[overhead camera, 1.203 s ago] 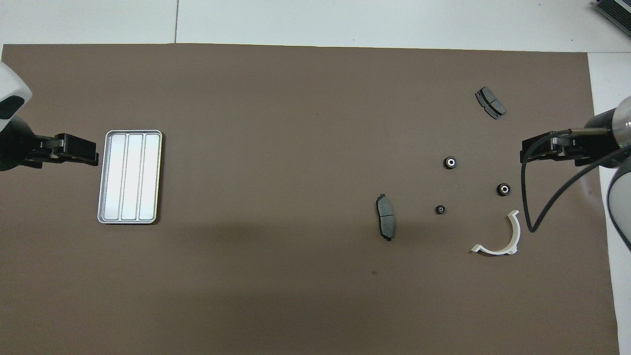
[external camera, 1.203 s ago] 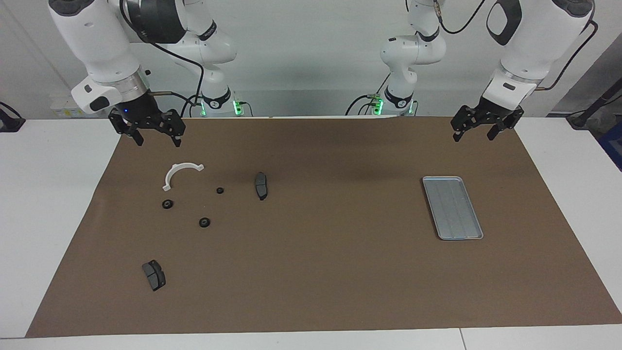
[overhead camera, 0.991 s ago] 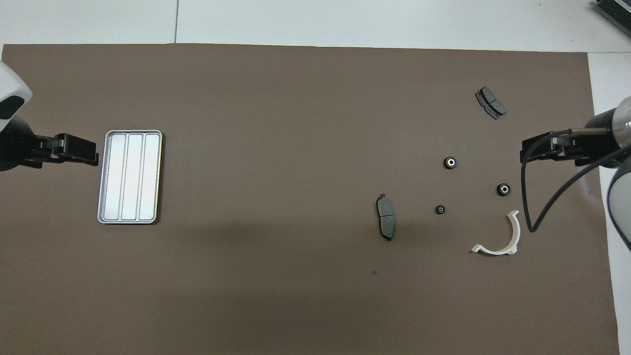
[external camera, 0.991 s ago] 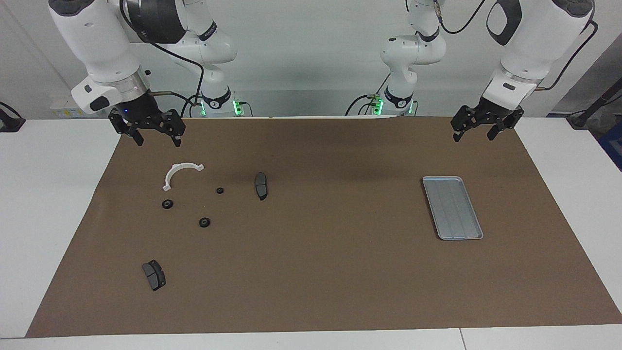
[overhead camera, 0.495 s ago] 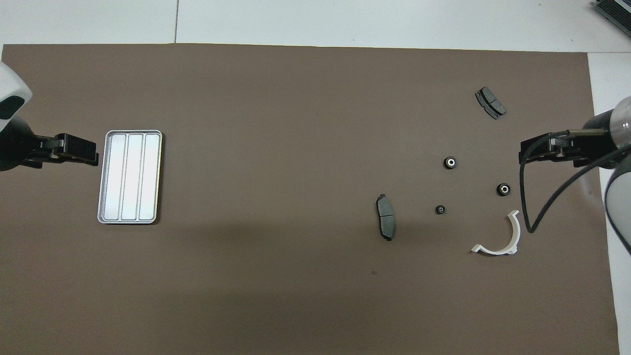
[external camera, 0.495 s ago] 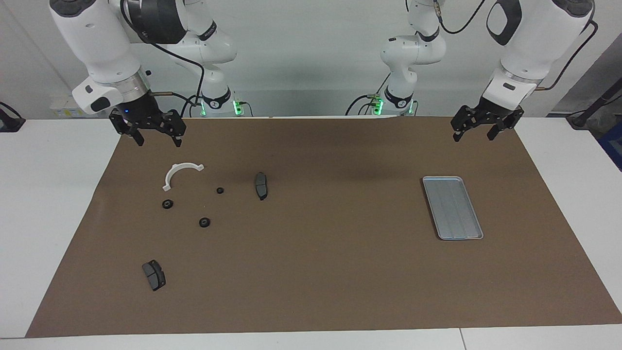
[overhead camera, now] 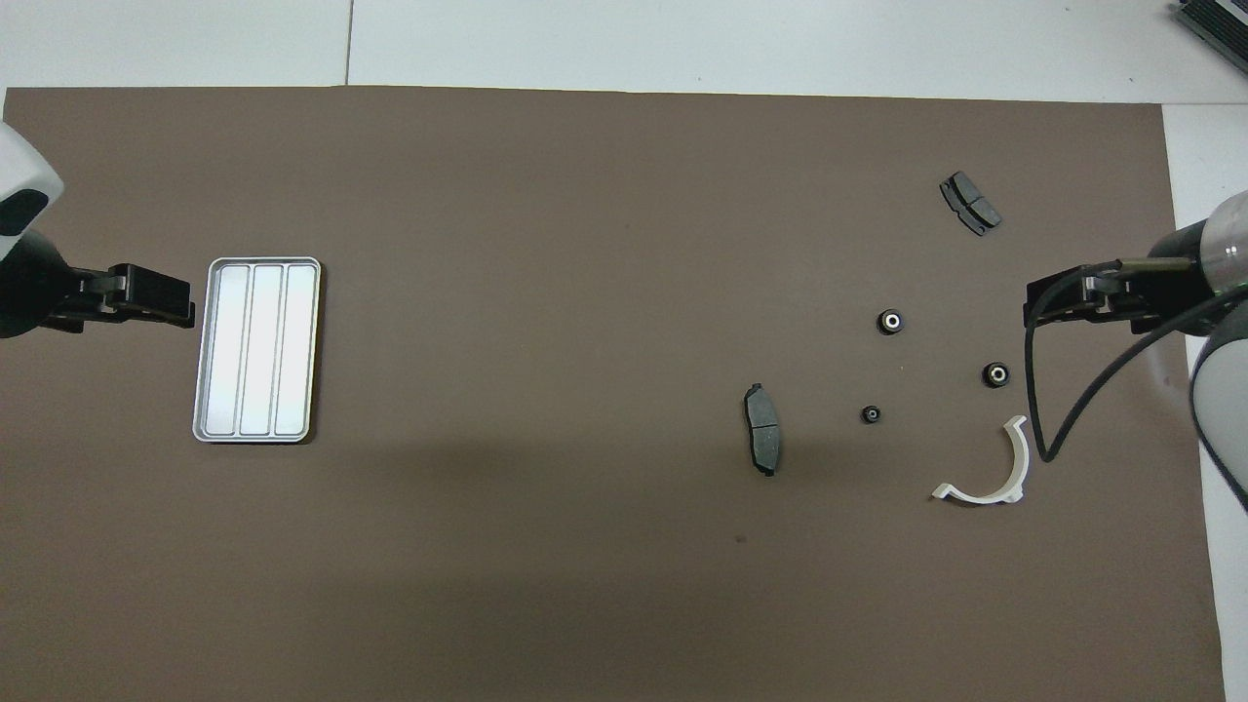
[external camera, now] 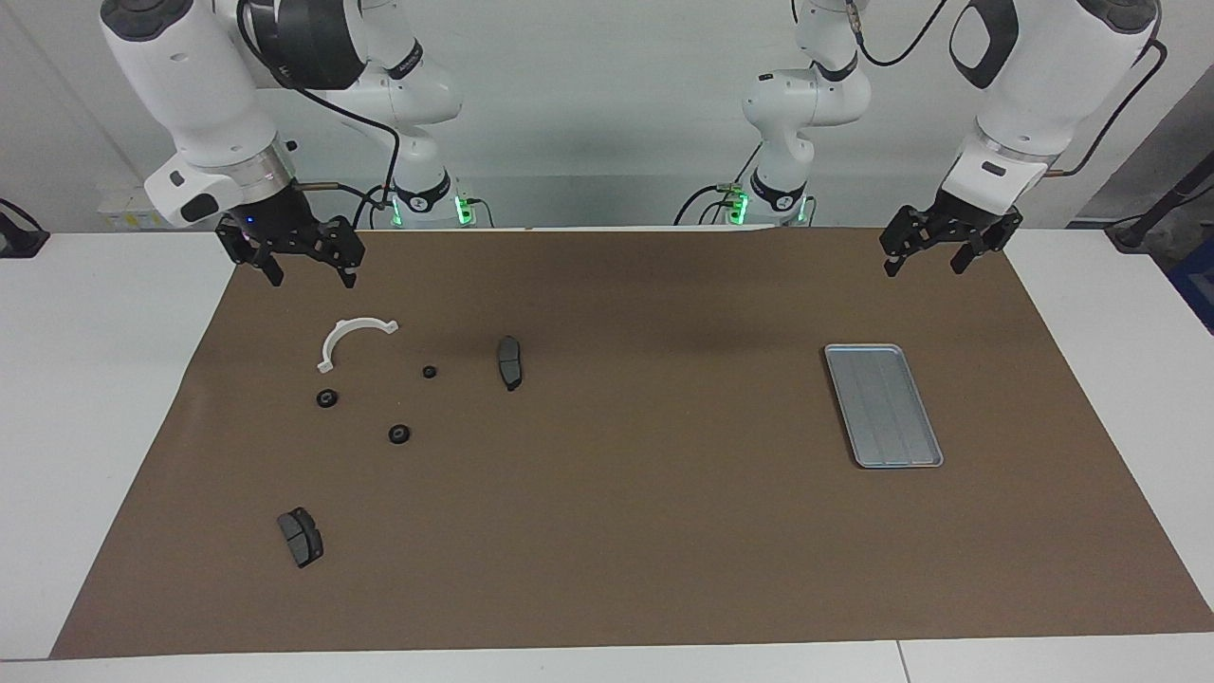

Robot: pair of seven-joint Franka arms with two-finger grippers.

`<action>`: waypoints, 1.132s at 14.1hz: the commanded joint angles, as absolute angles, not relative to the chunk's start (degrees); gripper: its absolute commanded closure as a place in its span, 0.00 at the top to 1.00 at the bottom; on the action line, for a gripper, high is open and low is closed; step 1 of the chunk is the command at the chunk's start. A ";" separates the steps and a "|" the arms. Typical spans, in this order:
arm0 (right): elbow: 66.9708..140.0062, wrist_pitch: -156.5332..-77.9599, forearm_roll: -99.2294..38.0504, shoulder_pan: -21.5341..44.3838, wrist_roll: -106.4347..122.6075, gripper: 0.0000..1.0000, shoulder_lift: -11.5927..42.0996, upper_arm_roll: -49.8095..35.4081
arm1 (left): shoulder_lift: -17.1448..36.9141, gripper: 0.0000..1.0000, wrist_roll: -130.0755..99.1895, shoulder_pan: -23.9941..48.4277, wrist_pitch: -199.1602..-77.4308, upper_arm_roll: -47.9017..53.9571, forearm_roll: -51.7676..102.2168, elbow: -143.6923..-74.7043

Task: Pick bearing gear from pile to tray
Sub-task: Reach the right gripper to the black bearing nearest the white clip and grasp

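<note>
Bearing gears, three small black rings with pale centres, lay loose on the brown paper mat (external camera: 607, 531) toward the right arm's end of the table: you had one (external camera: 326, 398) nearest the mat's edge there, a second (external camera: 399, 434) farther from the robots, and the smallest (external camera: 430, 372) toward the mat's middle. Around them you could see the rest of the pile: a white curved plastic bracket (external camera: 349, 338) nearer to the robots than the rings, a dark grey brake-pad-like piece (external camera: 510, 361) beside the smallest ring, and another dark grey pad (external camera: 301, 536) well apart near the mat's corner farthest from the robots. None of the rings touched each other or any other part.

Your flat rectangular silver-grey metal tray (external camera: 883, 405) sat toward the left arm's end of the mat, with nothing in it.

Your right gripper (external camera: 306, 267) hung over the right arm's end of the mat, near the white bracket, fingers apart and holding nothing. Your left gripper (external camera: 925, 259) hung over the tray's end of the mat, fingers likewise spread and empty
</note>
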State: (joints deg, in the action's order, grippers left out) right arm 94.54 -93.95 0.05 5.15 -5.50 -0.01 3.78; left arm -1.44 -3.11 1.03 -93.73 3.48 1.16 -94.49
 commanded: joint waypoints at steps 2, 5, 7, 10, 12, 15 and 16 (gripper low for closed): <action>97.90 -95.18 0.09 5.27 -6.24 1.00 -1.93 3.69 | -2.99 1.00 -2.29 0.62 -93.78 3.69 0.62 -95.98; 104.64 -98.76 0.09 5.36 -6.33 1.00 -4.91 3.69 | -2.99 1.00 -2.29 0.62 -93.78 3.69 0.62 -95.98; 110.97 -103.69 0.09 6.23 -6.50 1.00 -7.55 3.69 | -2.99 1.00 -2.29 0.62 -93.78 3.69 0.62 -95.98; 117.93 -110.71 0.09 7.47 -6.59 1.00 -8.17 3.69 | -2.99 1.00 -2.29 0.62 -93.78 3.60 0.62 -95.98; 122.24 -116.43 0.09 9.04 -6.68 1.00 -7.56 3.78 | -2.99 1.00 -2.29 0.62 -93.78 3.60 0.62 -95.98; 128.13 -123.20 0.09 9.31 -6.59 1.00 -6.16 3.69 | -2.99 1.00 -2.29 0.62 -93.78 3.60 0.62 -95.98; 129.71 -125.05 0.09 10.19 -6.59 1.00 -5.37 3.69 | -2.99 1.00 -2.29 0.62 -93.78 3.69 0.62 -95.98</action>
